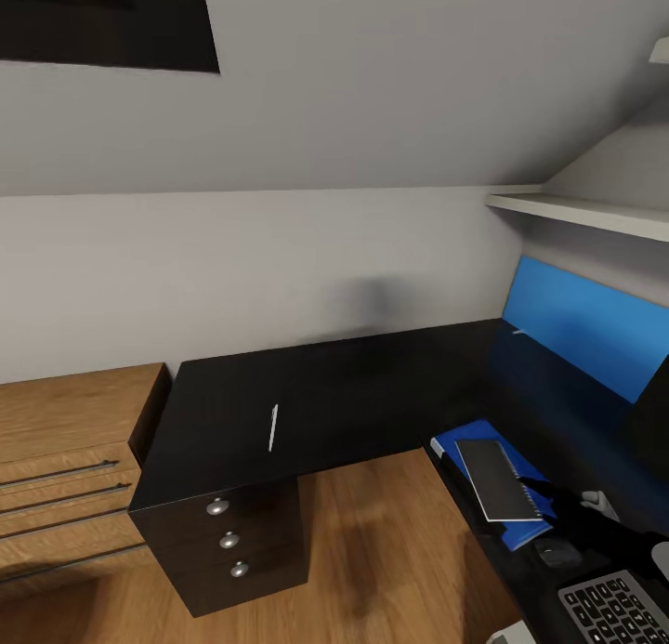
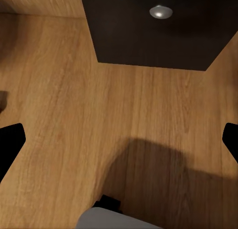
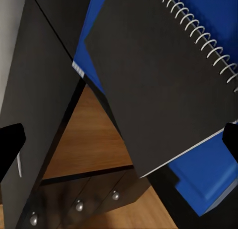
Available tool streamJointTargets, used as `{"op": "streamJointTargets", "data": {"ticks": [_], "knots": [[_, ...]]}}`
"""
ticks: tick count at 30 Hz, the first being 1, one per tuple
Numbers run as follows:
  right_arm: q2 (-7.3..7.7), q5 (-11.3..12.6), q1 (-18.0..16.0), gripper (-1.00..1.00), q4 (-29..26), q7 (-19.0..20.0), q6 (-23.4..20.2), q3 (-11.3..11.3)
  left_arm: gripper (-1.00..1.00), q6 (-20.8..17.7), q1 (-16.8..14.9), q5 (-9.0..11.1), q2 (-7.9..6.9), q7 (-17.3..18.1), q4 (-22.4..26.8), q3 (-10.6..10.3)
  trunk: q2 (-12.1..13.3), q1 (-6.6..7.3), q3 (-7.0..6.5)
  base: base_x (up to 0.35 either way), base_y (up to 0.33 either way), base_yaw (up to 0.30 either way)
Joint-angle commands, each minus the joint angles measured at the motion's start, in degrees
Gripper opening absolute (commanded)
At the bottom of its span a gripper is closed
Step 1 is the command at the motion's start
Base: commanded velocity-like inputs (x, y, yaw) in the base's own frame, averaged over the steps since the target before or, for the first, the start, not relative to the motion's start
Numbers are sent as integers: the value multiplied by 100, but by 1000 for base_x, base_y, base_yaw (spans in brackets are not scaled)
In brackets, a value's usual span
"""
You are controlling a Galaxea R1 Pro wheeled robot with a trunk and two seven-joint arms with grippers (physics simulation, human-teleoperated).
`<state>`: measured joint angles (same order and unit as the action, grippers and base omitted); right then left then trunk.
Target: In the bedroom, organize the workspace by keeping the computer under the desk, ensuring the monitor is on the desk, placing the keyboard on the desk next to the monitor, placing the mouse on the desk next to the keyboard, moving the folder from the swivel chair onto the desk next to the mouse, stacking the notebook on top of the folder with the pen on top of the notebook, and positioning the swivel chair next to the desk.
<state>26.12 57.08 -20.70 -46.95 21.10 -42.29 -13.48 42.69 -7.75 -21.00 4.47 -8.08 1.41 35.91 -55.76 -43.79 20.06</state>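
Large L-shaped desk (image 1: 372, 384), black top, blue back panel (image 1: 581, 323) along its right wing, black three-drawer pedestal (image 1: 232, 542) with round silver knobs under its left end.

Very slim pale pen (image 1: 273, 427): lies flat on the left wing of the desktop, above the pedestal, long axis running near to far with the far end tipped slightly right. Well apart from the other desk items.

Thin bright blue rectangular folder (image 1: 483, 440): flat on the right wing, near the inner corner of the L, long axis running from far-left to near-right.

Thin dark grey spiral-bound notebook (image 1: 497, 481): lies on the folder, slightly smaller, wire binding along its right edge, long axis roughly parallel to the folder's.

Right gripper (image 1: 557, 505): dark, hard to make out against the black top; it sits at the notebook's near-right corner, whether touching it cannot be told. In the right wrist view its two black fingertips (image 3: 10, 144) stand wide apart at either edge with the notebook (image 3: 163, 90) and folder (image 3: 208, 174) beyond them, nothing pinched.

Small dark mouse-like object (image 1: 557, 554): just near of the folder, indistinct.

Flat black keyboard (image 1: 613, 611) with pale key markings: cut off at the near-right corner.

Left gripper (image 2: 119, 140): fingers spread, empty, over the wooden floor (image 2: 64, 120) beside the pedestal.

Light wooden drawer cabinet (image 1: 65, 477): left of the desk.
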Motion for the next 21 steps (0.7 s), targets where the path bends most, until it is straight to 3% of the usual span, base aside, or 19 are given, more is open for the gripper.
{"op": "streamJointTargets", "data": {"ticks": [1, 21], "knots": [[2, -5, -5, 100, 1, 17, -34, -14, 100, 11, -4, -62, 2, -54, 0, 12, -5, 0, 7, 0, 0, 0], [16, 0, -5, 100, 1, 22, -34, -14, 100, 11, -5, -60, 2, -62, 0, 12, 757, 417, -334, 0, 0, 0]]}}
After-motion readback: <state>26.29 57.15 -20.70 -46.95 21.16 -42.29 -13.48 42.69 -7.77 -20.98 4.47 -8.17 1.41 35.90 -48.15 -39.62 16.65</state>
